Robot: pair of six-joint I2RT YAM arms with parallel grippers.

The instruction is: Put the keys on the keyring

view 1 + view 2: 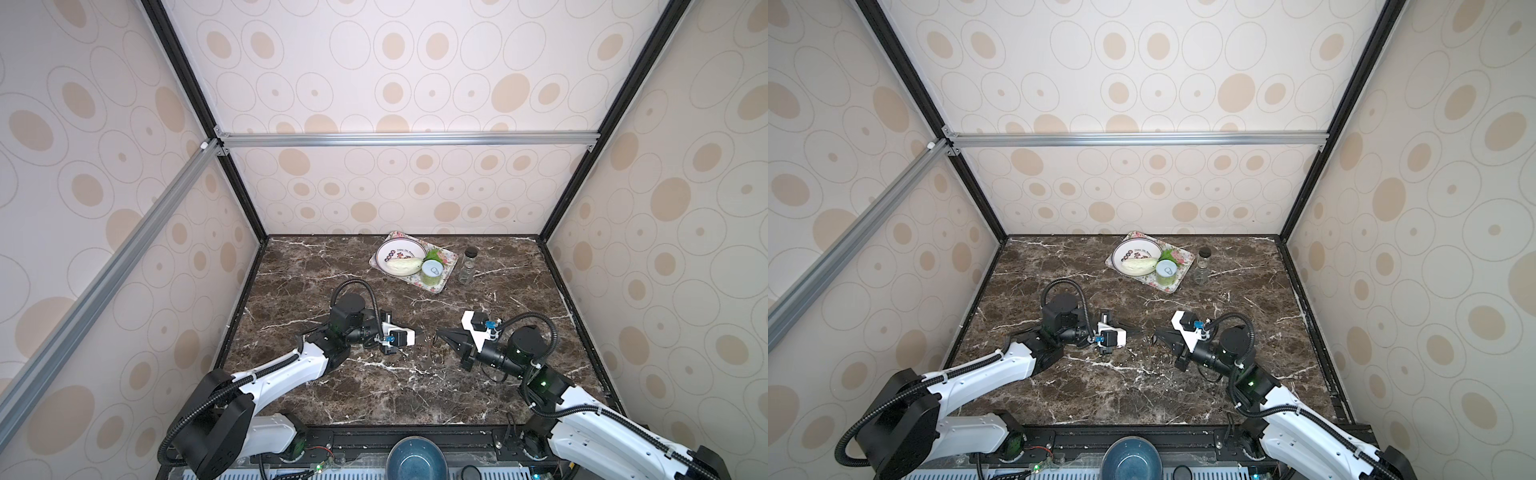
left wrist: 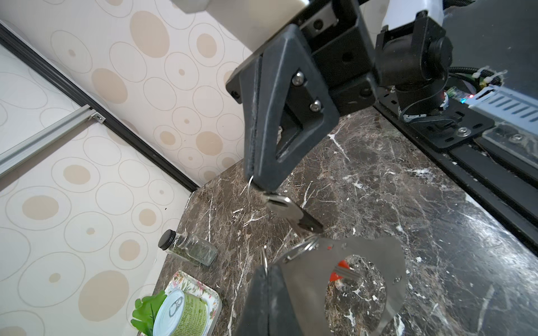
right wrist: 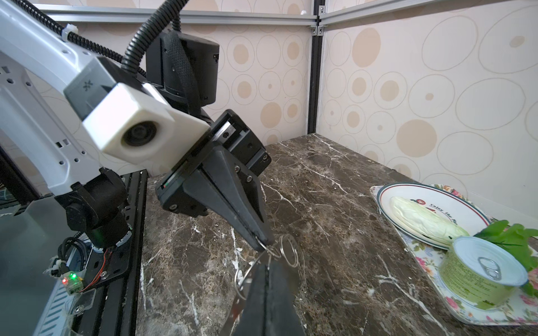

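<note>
Over the middle of the table my two grippers meet tip to tip, the left gripper [image 1: 423, 332] and the right gripper [image 1: 439, 332]. The left gripper [image 2: 266, 269] is shut on a thin wire ring at the rim of the keyring [image 2: 375, 247], a flat grey metal plate with a wide hole that hangs beside its fingers. The right gripper [image 2: 256, 181] is shut on a wire ring from which a silver key with a black tag [image 2: 281, 205] hangs. A red-tagged key [image 2: 339, 269] shows through the keyring's hole. The right wrist view shows several wire rings [image 3: 288, 250] tangled between both tips.
At the back stands a flowered tray [image 1: 451, 255] with a white plate [image 1: 395, 253], a pale vegetable, a green can [image 1: 431, 272] and green leaves. A spice jar [image 1: 468, 266] stands to its right. A blue bowl [image 1: 415, 459] sits below the front edge.
</note>
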